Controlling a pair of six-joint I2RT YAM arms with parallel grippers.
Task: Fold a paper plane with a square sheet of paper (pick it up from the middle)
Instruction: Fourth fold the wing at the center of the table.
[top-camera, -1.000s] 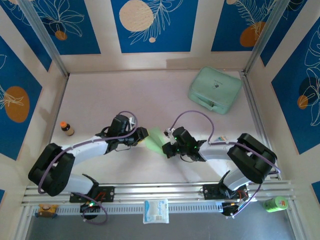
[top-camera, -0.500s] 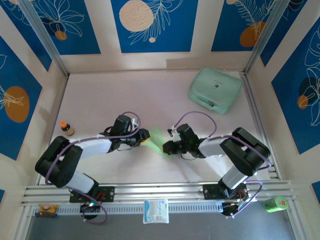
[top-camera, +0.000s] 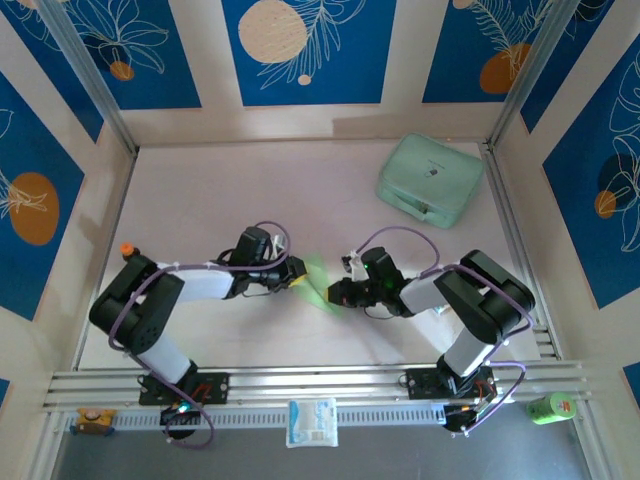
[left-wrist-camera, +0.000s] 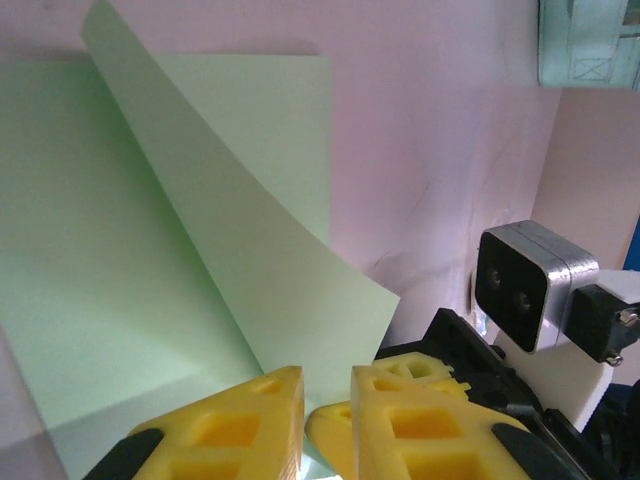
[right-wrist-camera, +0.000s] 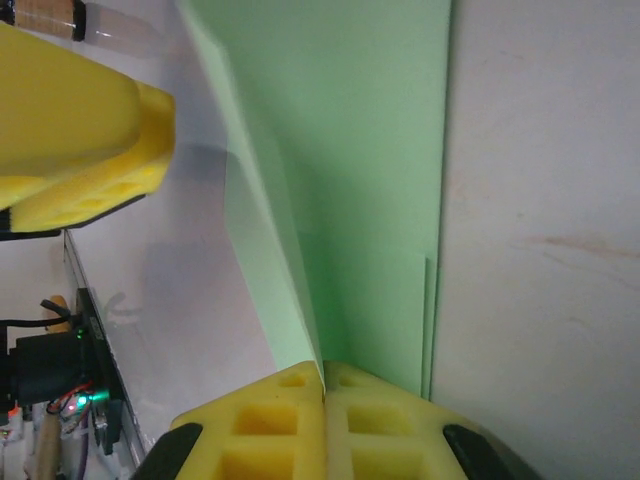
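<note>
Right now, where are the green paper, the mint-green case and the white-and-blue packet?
green paper (left-wrist-camera: 100, 260): left wrist view, on its flat bottom layer.
mint-green case (top-camera: 430, 180): top external view, middle of its lid.
white-and-blue packet (top-camera: 312, 422): top external view, its centre.

The sheet of paper (left-wrist-camera: 120, 250) is reading as thin, smooth, matt pale-green stock, curling up softly with no gloss. On the left gripper (left-wrist-camera: 326, 392) the fingers (left-wrist-camera: 235, 425) are looking like matt yellow moulded plastic or foam, can't tell which, with square pockets. The right gripper (right-wrist-camera: 323, 378) is showing the same finish. The table (top-camera: 200, 190) is coming across as matt off-white, lightly scuffed and stained. The case (top-camera: 430, 180) at 1 o'clock is looking like a smooth satin mint-green hard shell. The rail (top-camera: 320, 382) at 6 o'clock is showing bare ribbed metal. The arm shells (top-camera: 195, 285) are gleaming as glossy white and black plastic. The camera housing (left-wrist-camera: 525, 285), at 4 o'clock in the left wrist view, is showing a silver metallic sheen.
</note>
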